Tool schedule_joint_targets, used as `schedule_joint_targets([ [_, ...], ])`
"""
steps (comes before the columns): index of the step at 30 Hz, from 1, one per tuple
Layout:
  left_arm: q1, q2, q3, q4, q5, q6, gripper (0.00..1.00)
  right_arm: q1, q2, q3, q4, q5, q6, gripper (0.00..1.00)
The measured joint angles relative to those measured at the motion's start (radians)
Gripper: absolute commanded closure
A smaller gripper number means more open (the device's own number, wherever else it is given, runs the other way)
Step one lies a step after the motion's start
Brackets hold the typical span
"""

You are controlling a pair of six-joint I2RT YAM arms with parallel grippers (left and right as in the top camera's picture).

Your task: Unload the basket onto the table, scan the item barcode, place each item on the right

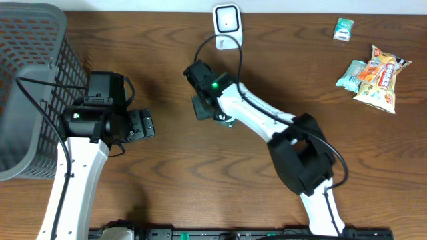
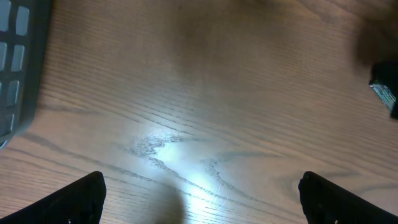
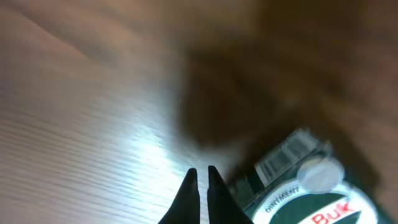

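The item is a dark green ointment pack with a white barcode label, lying on the wooden table. In the right wrist view it sits just right of my right gripper, whose fingers are shut together with nothing between them. From overhead the item shows as a dark patch under the right wrist, below the white scanner at the table's far edge. My left gripper stands open over bare wood, fingertips wide apart. The item's edge shows at the right of the left wrist view.
A grey mesh basket stands at the left edge, beside the left arm. Snack packets and a small green packet lie at the far right. The right arm's own cable loops by the scanner.
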Motion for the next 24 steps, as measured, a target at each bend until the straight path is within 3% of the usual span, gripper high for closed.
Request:
schedule_joint_targets([
  [10, 0.0, 0.0, 0.0, 0.0, 0.0, 0.0, 0.02, -0.039, 0.001, 0.0, -0.372, 0.13, 0.047, 0.99],
  [16, 0.0, 0.0, 0.0, 0.0, 0.0, 0.0, 0.02, -0.087, -0.03, 0.0, -0.447, 0.189, 0.061, 0.98],
  [24, 0.0, 0.0, 0.0, 0.0, 0.0, 0.0, 0.03, -0.123, -0.2, -0.001, -0.325, 0.199, 0.059, 0.58],
])
